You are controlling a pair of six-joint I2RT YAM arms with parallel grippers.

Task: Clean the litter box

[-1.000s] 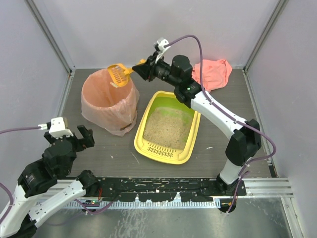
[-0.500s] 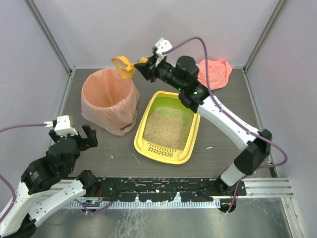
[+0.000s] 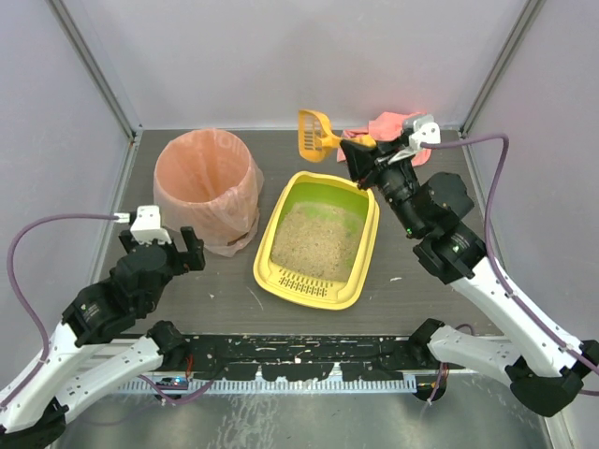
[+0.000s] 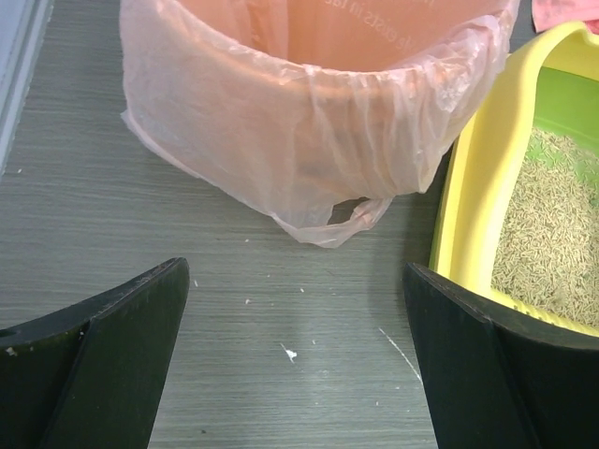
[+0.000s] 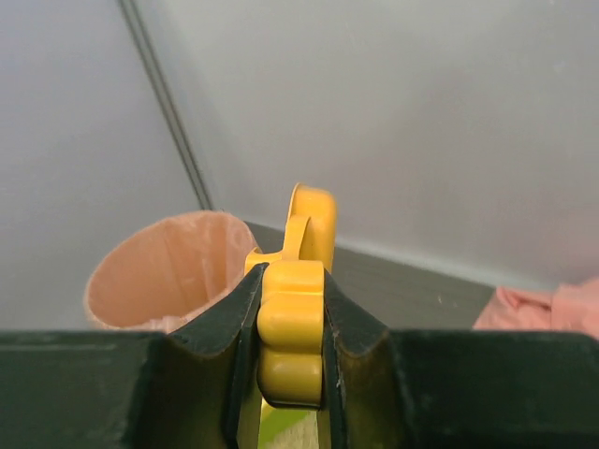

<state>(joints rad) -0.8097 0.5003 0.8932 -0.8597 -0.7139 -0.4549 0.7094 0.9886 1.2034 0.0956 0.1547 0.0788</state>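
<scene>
Top external view: right gripper (image 3: 348, 149), pinching a small yellow slotted plastic scoop (image 3: 314, 133), has swung from above the round pink-bagged bin (image 3: 201, 220) to its right (load likely dumped). Shallow yellow plastic litter box (image 3: 270, 267) lies beside the bin; left gripper (image 3: 174, 253) spread, nearer.

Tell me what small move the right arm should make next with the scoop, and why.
Probably bring the scoop down and toward the near side, into the litter. The right gripper has its jaws shut on the handle, and the scoop hangs in the air past the far rim of the litter box, with nothing visible in it.
</scene>
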